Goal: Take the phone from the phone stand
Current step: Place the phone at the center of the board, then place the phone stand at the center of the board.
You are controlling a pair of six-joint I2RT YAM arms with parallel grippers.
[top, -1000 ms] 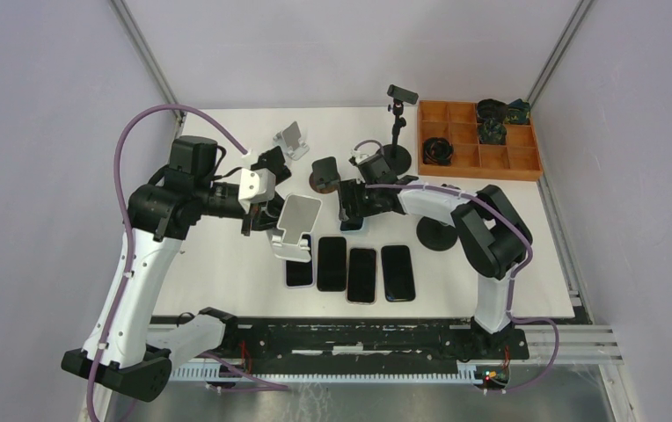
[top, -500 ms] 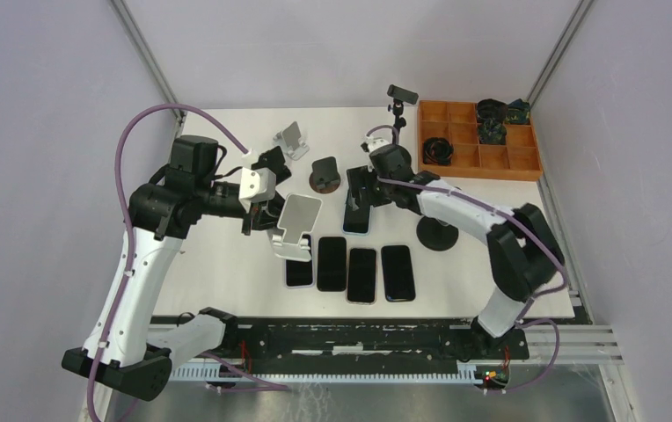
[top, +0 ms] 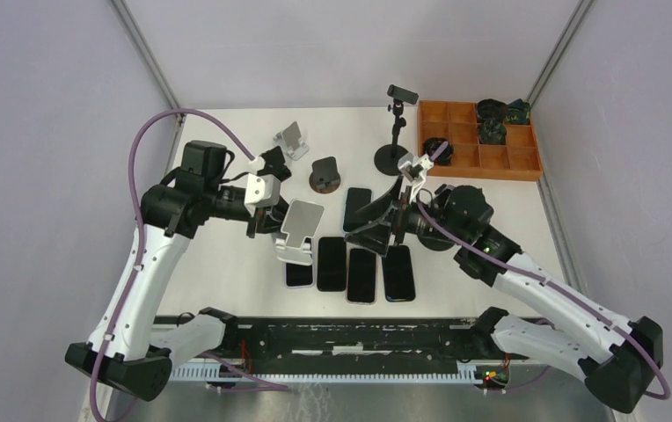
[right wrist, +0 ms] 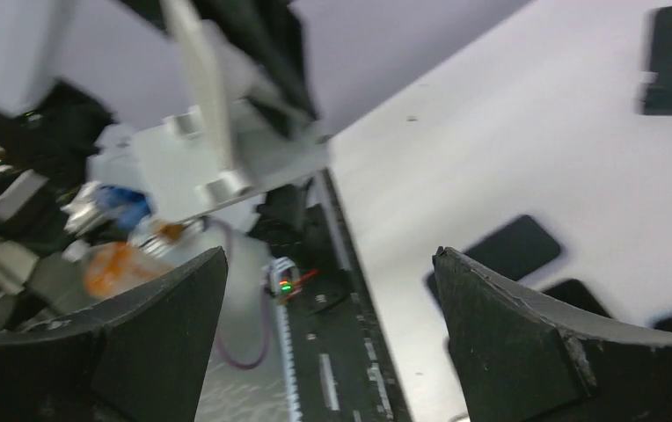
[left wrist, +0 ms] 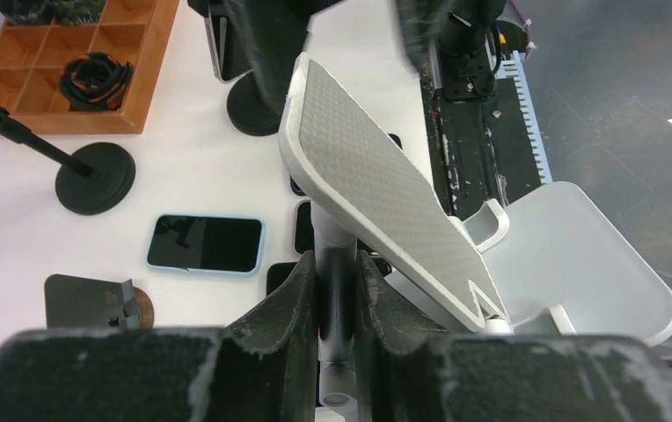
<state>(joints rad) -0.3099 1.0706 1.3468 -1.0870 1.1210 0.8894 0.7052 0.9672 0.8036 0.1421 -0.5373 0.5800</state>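
Black glass: row of four dark phones [top: 361, 274] at the bench's [top: 227, 281] near edge. Behind them, a silver phone stand [top: 300, 221], the left pincer [top: 266, 220] clamped on its post. Right pincer [top: 376, 224] hovering alongside, jaws wide apart. Blue-edged phone [top: 358, 208] flat on the bench, just right of the stand. Farthest: wooden tray [top: 482, 173].

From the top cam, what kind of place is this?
Probably a lab robot cell. Plain grey walls on metal framing box in a white table; left arm and right arm are bolted at its near edge; a row of phones and a sorted parts tray look like staged props.
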